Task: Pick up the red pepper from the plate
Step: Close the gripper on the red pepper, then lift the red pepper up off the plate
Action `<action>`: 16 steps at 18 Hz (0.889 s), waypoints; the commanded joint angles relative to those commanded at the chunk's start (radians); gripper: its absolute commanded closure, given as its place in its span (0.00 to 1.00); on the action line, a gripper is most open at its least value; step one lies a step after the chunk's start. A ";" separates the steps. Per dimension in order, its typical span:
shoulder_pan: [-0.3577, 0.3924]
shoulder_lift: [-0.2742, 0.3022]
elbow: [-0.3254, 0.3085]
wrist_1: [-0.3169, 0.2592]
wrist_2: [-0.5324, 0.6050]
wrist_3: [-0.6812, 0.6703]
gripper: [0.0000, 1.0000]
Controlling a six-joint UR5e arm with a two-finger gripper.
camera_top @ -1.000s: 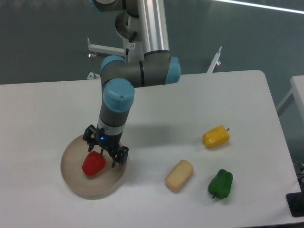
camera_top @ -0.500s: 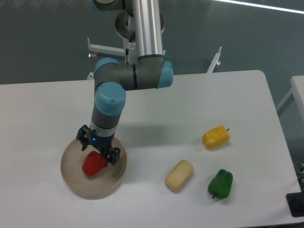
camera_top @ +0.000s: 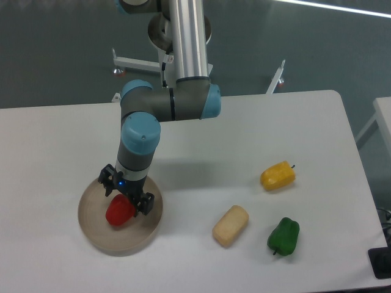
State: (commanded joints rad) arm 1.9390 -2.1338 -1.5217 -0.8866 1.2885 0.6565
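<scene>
The red pepper (camera_top: 118,212) lies on the round beige plate (camera_top: 98,235) at the front left of the table. My gripper (camera_top: 124,198) hangs at a slight tilt over the pepper's upper edge. Its jaws stand open, one finger at the pepper's far left and one at its right side. The pepper's top is partly hidden behind the gripper. The pepper rests on the plate.
A yellow pepper (camera_top: 278,175) lies at the right. A green pepper (camera_top: 284,236) lies at the front right. A tan bread-like block (camera_top: 230,225) lies between the plate and the green pepper. The table's right edge is near the peppers.
My gripper has moved left and slightly down over the plate, from beside the pepper's right side to directly above it. The pepper has not moved.
</scene>
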 joint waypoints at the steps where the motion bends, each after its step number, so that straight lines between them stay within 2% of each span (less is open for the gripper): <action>1: 0.000 -0.002 0.002 0.000 0.002 0.000 0.00; 3: 0.000 -0.002 0.003 0.002 0.014 0.000 0.02; 5: 0.000 -0.002 0.002 0.000 0.014 0.000 0.25; 7: -0.003 0.000 0.003 0.000 0.014 0.002 0.42; 8: -0.005 -0.002 0.003 0.000 0.014 0.002 0.47; 14: -0.005 0.008 0.009 -0.002 0.012 0.009 0.61; 16: -0.003 0.012 0.012 -0.002 0.012 0.009 0.61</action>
State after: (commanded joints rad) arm 1.9359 -2.1215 -1.5095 -0.8882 1.3008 0.6657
